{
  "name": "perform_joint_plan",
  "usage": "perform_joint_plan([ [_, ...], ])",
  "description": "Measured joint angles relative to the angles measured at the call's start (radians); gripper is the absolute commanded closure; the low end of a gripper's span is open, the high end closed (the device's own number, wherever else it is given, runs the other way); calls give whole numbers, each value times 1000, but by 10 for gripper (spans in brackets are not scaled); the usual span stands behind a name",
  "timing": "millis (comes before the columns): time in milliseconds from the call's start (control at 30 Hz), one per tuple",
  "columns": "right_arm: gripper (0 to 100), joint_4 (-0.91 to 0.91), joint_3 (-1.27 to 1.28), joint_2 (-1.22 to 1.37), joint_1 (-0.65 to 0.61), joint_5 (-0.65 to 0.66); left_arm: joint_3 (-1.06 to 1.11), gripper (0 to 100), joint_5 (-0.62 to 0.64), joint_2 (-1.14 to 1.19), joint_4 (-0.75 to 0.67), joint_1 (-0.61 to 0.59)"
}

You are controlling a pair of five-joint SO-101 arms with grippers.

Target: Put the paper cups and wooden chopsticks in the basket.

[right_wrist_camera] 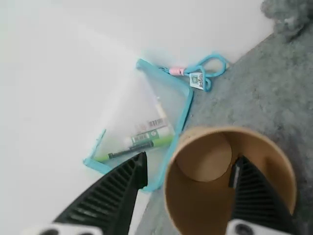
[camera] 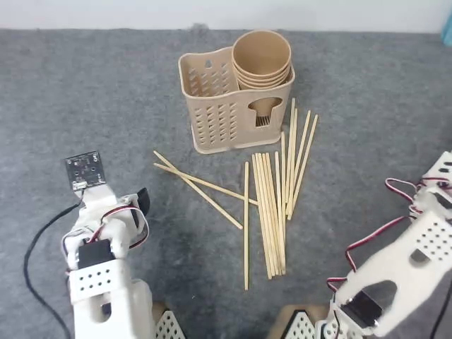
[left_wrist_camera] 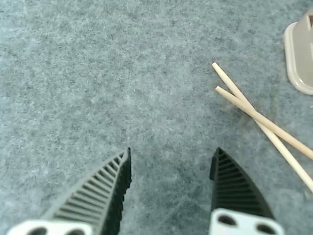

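While brown paper cups (camera: 261,53) sit stacked in the beige slotted plastic basket (camera: 219,106), pale wooden chopsticks (camera: 272,212) litter the grey worktop (camera: 85,92); left claw (left_wrist_camera: 173,151) gapes near two; right claw (right_wrist_camera: 190,156) gapes at another cup (right_wrist_camera: 195,205), likely to grip.

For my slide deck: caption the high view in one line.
Stacked paper cups fill one basket compartment; wooden chopsticks lie loose on the grey carpet in front.

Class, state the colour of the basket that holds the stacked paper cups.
The basket is beige, with perforated walls. The high view shows it best.
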Motion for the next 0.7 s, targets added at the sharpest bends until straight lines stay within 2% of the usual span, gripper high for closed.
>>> perform_joint_plan([
  [167, 731, 40, -144, 66, 0, 0, 0, 746, 0, 0, 0, 0],
  [400, 734, 373, -477, 227, 0, -64, 0, 746, 0, 0, 0, 0],
  [467, 779, 442, -591, 285, 0, -71, 0, 746, 0, 0, 0, 0],
  [600, 998, 574, -804, 394, 0, -75, 0, 746, 0, 0, 0, 0],
  [667, 958, 657, -907, 439, 0, -75, 0, 746, 0, 0, 0, 0],
  [700, 974, 701, -956, 454, 0, -75, 0, 746, 0, 0, 0, 0],
])
